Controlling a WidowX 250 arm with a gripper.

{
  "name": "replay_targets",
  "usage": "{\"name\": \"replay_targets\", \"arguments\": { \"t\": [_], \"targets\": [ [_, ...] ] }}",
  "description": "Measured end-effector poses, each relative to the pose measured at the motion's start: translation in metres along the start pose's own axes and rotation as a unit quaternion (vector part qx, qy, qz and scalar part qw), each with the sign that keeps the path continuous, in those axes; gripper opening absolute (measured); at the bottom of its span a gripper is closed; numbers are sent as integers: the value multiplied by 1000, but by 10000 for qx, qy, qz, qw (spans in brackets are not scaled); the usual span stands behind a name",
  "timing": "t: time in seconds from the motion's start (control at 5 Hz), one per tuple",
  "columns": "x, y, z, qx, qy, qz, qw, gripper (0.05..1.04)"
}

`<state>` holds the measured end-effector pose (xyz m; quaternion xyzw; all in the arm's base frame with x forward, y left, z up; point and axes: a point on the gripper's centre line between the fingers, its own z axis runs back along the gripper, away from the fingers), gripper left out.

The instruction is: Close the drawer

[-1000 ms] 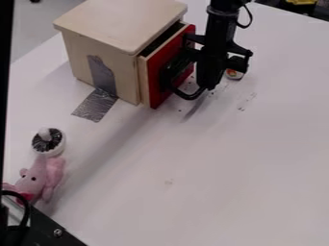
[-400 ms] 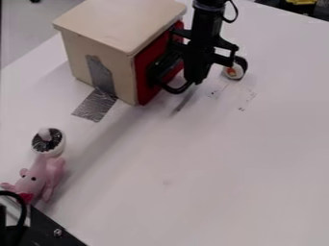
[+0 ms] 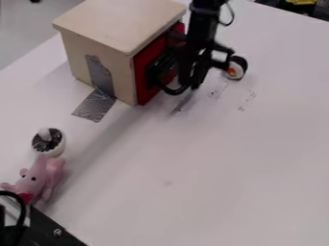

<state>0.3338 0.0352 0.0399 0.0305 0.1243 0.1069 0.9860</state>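
We see the pale wooden cabinet (image 3: 103,53) at 11 o'clock on the white table (image 3: 237,168), and the drawer (image 3: 143,79) sits in it, at the cabinet's side facing 4 o'clock. Its red front lies up against the cabinet body, with no open gap that we can make out, so to our eyes the drawer is closed. A curved black handle (image 3: 168,89) stands out from the red front. The black arm (image 3: 204,21) comes in from 12 to 1 o'clock, and its gripper (image 3: 190,81) hangs low beside the handle; whether they touch, we cannot tell. Nor can we tell if the jaws are released or clenched. Between 1 and 2 o'clock, near the gripper, is a round black-and-white object (image 3: 235,71). Silver tape (image 3: 95,104) runs from the cabinet's side down onto the table at 10 o'clock. Toward 9 o'clock we have a round white item with a dark ribbed top (image 3: 48,141), and just beside it, at 8 o'clock, a pink stuffed toy (image 3: 40,177).
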Motion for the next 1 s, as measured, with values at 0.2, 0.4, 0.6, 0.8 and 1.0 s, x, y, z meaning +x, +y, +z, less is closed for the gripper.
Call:
{"name": "replay_targets", "arguments": {
  "t": [0.2, 0.4, 0.6, 0.8, 1.0],
  "targets": [
    [13, -3, 24, 84, -296, -68, 9995, 609],
    [20, -18, 40, 246, -582, -312, 9975, 906],
    [19, -38, 66, 237, -874, -645, 9938, 1005],
    [18, -50, 73, 110, -1005, -886, 9909, 999],
    [15, -77, 80, -103, -1147, -1212, 9859, 999]
  ]
}}
